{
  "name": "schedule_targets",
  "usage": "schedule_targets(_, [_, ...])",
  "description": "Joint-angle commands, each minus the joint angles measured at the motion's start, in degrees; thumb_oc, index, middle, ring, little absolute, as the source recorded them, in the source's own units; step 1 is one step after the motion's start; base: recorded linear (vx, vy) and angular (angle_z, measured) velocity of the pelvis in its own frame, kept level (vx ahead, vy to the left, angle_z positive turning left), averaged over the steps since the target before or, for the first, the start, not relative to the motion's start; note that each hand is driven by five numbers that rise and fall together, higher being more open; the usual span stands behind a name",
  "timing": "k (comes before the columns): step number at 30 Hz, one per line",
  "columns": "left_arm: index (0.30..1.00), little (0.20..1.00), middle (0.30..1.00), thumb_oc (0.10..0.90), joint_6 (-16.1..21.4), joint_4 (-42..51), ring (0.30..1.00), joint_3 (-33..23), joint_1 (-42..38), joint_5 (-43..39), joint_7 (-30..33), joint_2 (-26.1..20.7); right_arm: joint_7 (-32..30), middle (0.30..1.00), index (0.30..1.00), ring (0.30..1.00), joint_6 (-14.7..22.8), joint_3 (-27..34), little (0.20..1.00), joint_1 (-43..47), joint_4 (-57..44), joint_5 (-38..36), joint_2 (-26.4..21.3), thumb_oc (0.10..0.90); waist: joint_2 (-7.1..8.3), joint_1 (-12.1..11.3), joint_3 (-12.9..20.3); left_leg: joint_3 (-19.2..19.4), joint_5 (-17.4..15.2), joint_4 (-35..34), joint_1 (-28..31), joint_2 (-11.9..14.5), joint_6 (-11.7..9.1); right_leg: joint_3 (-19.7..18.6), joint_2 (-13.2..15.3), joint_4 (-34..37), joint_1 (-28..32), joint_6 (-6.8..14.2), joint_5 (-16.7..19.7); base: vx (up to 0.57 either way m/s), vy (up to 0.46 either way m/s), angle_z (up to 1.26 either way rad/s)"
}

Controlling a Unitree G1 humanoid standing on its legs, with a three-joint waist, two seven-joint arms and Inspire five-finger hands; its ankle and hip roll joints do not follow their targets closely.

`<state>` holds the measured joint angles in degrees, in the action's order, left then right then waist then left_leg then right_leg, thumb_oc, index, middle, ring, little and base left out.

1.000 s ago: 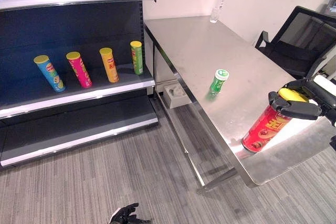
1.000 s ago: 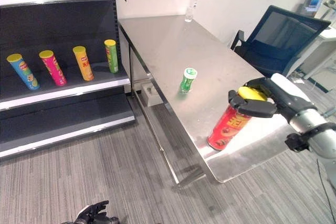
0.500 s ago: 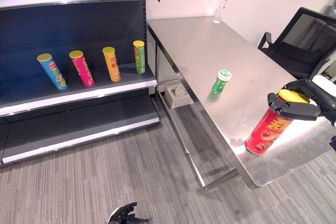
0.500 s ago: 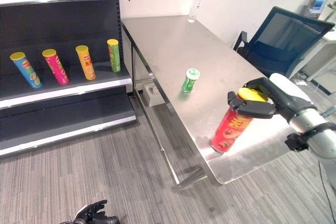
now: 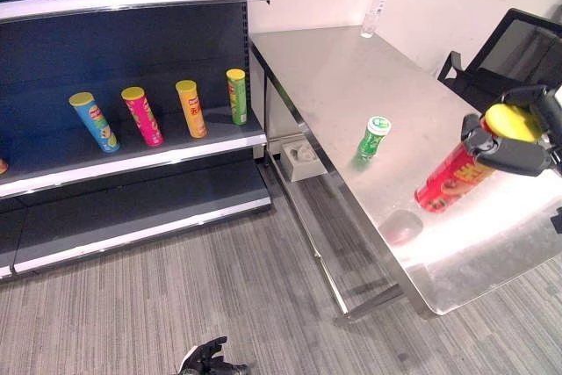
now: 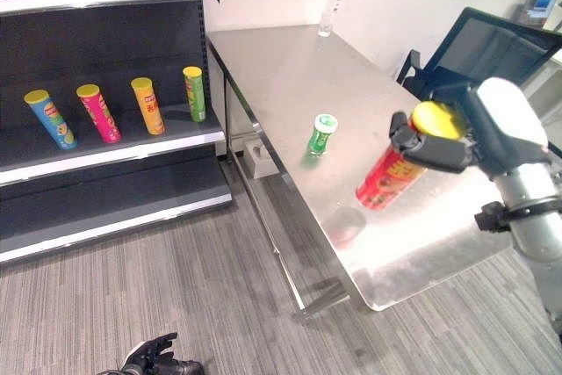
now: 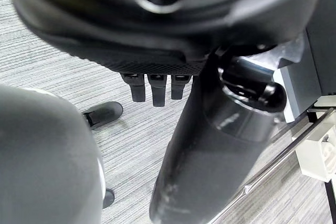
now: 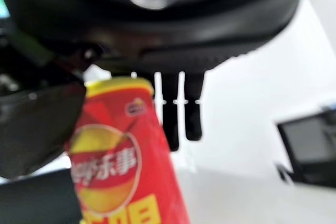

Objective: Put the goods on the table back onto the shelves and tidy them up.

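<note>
Red crisp tube [image 5: 455,179] with a yellow lid hangs tilted above the steel worktop [image 5: 351,76], clear of the surface, its reddish reflection on the metal below; the right hand [image 6: 448,148] has its fingers and thumb curled round the tube just under the lid. Such a cardboard tube is probably light and stiff but smooth and easily dented, so a firm, unforced hold around the body nearer its middle would likely steady it better than one by the lid. A small green bottle [image 5: 372,137] stands on the worktop near the edge. Four tubes [image 5: 193,108] stand on the middle shelf [image 5: 132,160]. The left hand [image 5: 207,361] hangs low over the carpet, loosely curled and holding nothing.
</note>
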<state>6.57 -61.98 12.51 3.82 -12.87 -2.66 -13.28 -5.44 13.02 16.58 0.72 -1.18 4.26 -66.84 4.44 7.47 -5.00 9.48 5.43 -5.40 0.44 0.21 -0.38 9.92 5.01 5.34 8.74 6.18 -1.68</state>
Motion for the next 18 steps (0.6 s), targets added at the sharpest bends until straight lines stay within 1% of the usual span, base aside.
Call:
schedule_targets(1, [0.9, 0.9, 0.9, 0.8, 2.6, 1.9, 0.9, -0.7, -4.3, 1.0, 0.8, -2.3, -7.8, 0.3, 0.3, 0.3, 2.5, 6.1, 0.3, 13.1, -3.3, -0.3, -2.0, 0.4, 1.31, -4.4, 1.4, 2.0, -8.7, 0.4, 7.2, 5.1, -4.8, 0.8, 0.2, -0.3, -2.8, 3.3, 0.0, -0.01, -0.049, 0.02])
schedule_targets(4, [0.9, 0.9, 0.9, 0.8, 2.8, 3.6, 0.9, -1.3, -4.1, 0.0, 1.2, -2.7, -7.4, 0.3, 0.3, 0.3, 2.7, 5.7, 0.3, 13.5, -5.6, 0.1, -1.8, 0.4, 1.5, -4.7, 0.9, 1.3, -8.1, 0.4, 6.8, 5.6, -5.3, 1.2, -0.1, -0.3, -2.6, 2.9, -0.6, -0.04, -0.068, 0.23])
schedule_targets(5, [0.9, 0.9, 0.9, 0.8, 3.1, 6.3, 0.9, -1.4, -3.8, -1.8, 0.9, -3.3, -7.1, 0.3, 0.3, 0.3, 3.1, 5.9, 0.3, 13.9, -7.4, -0.5, -1.7, 0.4, 2.4, -5.6, -1.3, 0.3, -8.3, 6.5, 3.1, 6.4, -6.3, 2.2, 0.1, -0.3, -2.1, 1.8, -1.4, -0.11, -0.098, 0.4])
schedule_targets(6, [0.9, 0.9, 0.9, 0.8, 3.0, 6.4, 0.9, -1.4, -3.8, -1.8, 0.9, -3.4, -7.1, 0.3, 0.3, 0.3, 3.1, 6.0, 0.3, 13.9, -7.5, -0.5, -1.7, 0.4, 2.41, -5.3, -1.3, -0.1, -8.9, 7.8, 2.3, 6.5, -6.4, 2.5, 0.1, -0.3, -2.1, 1.8, -1.4, -0.17, -0.074, 0.46])
schedule_targets(7, [0.9, 0.9, 0.9, 0.8, 3.1, 6.8, 0.9, -1.4, -4.0, -2.3, 0.9, -3.5, -7.1, 0.3, 0.3, 0.3, 3.2, 6.2, 0.3, 14.1, -7.9, -0.6, -2.0, 0.4, 2.75, -5.7, -2.5, -0.1, -9.1, 11.1, 0.1, 7.0, -7.2, 3.6, 0.5, -0.3, -1.8, 1.6, -1.5, -0.11, 0.02, 0.48])
schedule_targets(8, [0.9, 0.9, 0.9, 0.8, 3.1, 7.4, 0.9, -1.5, -3.9, -2.5, 0.7, -3.5, -6.7, 0.3, 0.3, 0.3, 3.0, 7.0, 0.3, 13.5, -8.4, -0.7, -2.1, 0.4, 2.73, -5.4, -3.0, 0.8, -8.9, 12.4, -1.1, 8.0, -7.7, 4.9, 0.8, -0.3, -1.4, 1.7, -1.7, -0.09, 0.081, 0.6])
schedule_targets(9, [0.9, 0.9, 0.9, 0.8, 3.1, 7.9, 0.9, -1.5, -3.7, -2.9, 0.7, -3.5, -6.7, 0.3, 0.3, 0.3, 2.9, 7.3, 0.3, 13.3, -8.5, -0.5, -2.4, 0.4, 2.69, -5.4, -3.1, 1.9, -8.3, 12.4, -1.4, 9.2, -7.8, 5.8, 1.0, -0.3, -1.0, 1.8, -1.9, 0.0, 0.157, 0.64])
schedule_targets(10, [0.9, 0.9, 0.9, 0.8, 3.2, 8.7, 0.9, -1.7, -3.2, -3.0, 0.5, -3.6, -6.3, 0.3, 0.3, 0.3, 2.7, 7.6, 0.3, 12.9, -8.6, -0.7, -2.5, 0.4, 2.38, -5.4, -2.9, 2.9, -7.5, 11.0, -1.1, 10.7, -8.0, 6.7, 1.3, -0.3, -0.8, 2.3, -1.9, 0.09, 0.279, 0.76])
schedule_targets(11, [0.9, 0.9, 0.9, 0.8, 3.4, 8.8, 0.9, -1.6, -2.7, -2.7, 0.7, -4.0, -6.3, 0.3, 0.3, 0.3, 2.8, 7.2, 0.3, 12.9, -8.7, -0.8, -2.5, 0.4, 2.3, -6.0, -2.4, 2.0, -5.6, 8.3, -1.0, 12.2, -8.4, 6.9, 2.1, -0.3, -0.6, 2.9, -1.7, 0.15, 0.396, 0.84])
schedule_targets(12, [0.9, 0.9, 0.9, 0.8, 3.8, 9.5, 0.9, -2.2, -3.1, -3.1, 1.4, -4.5, -6.4, 0.3, 0.3, 0.3, 2.9, 6.7, 0.3, 12.8, -9.2, -0.6, -2.9, 0.4, 1.99, -6.0, -2.0, -0.7, -2.9, 5.6, -2.1, 14.2, -9.6, 7.2, 3.3, -0.3, -0.7, 3.8, -2.2, 0.12, 0.319, 0.68])
schedule_targets(13, [0.9, 0.9, 0.9, 0.8, 3.8, 9.5, 0.9, -2.2, -3.0, -3.1, 1.4, -4.5, -6.4, 0.3, 0.3, 0.3, 2.9, 6.8, 0.3, 12.8, -9.2, -0.6, -2.9, 0.4, 1.97, -5.9, -2.0, -0.8, -2.8, 5.5, -2.1, 14.2, -9.6, 7.3, 3.3, -0.3, -0.7, 3.8, -2.2, 0.13, 0.396, 0.52])
schedule_targets(14, [0.9, 0.9, 0.9, 0.8, 3.9, 10.1, 0.9, -2.4, -3.4, -3.3, 1.7, -4.8, -6.4, 0.3, 0.3, 0.3, 2.3, 7.3, 0.3, 11.9, -9.4, 0.1, -3.3, 0.4, 1.39, -5.9, -1.6, -1.9, -2.6, 4.0, -2.7, 14.4, -9.7, 6.9, 4.6, -0.3, -0.5, 4.5, -2.3, 0.07, 0.222, 0.36])
schedule_targets(15, [0.9, 0.9, 0.9, 0.8, 3.9, 10.2, 0.9, -2.3, -3.3, -3.3, 1.7, -4.8, -6.3, 0.3, 0.3, 0.3, 2.3, 7.6, 0.3, 11.6, -9.5, 0.1, -3.3, 0.4, 1.37, -6.0, -1.5, -1.9, -2.5, 3.7, -2.7, 14.3, -9.7, 7.0, 4.6, -0.3, -0.5, 4.5, -2.4, 0.13, 0.359, 0.43])
schedule_targets(16, [0.9, 0.9, 0.9, 0.8, 3.7, 9.6, 0.9, -2.6, -3.5, -2.9, 1.8, -4.9, -6.0, 0.3, 0.3, 0.3, 2.1, 8.0, 0.3, 10.9, -9.6, 0.1, -2.7, 0.4, 1.04, -6.3, -0.9, -2.6, -2.8, 3.6, -2.8, 13.7, -9.7, 7.0, 5.5, -0.3, -0.2, 5.0, -2.1, 0.14, 0.277, 0.38])
schedule_targets(17, [0.9, 0.9, 0.9, 0.8, 3.8, 9.0, 0.9, -2.5, -4.0, -2.5, 1.9, -4.9, -5.9, 0.3, 0.3, 0.3, 1.8, 8.4, 0.3, 10.6, -9.8, 0.4, -2.3, 0.4, 1.23, -6.3, -0.4, -3.3, -3.3, 4.1, -3.3, 12.2, -9.3, 7.3, 7.1, -0.4, 0.3, 5.4, -1.1, 0.21, 0.415, 0.2])
schedule_targets(18, [0.9, 0.9, 0.9, 0.8, 3.8, 8.9, 0.9, -2.4, -4.2, -2.5, 1.9, -5.2, -5.4, 0.3, 0.3, 0.3, 1.4, 7.8, 0.3, 11.0, -9.8, 1.1, -2.3, 0.4, 1.37, -6.7, -0.4, -4.0, -4.5, 4.5, -3.1, 10.6, -8.5, 6.9, 8.9, -2.8, 0.2, 5.4, -0.5, 0.14, 0.289, 0.18])
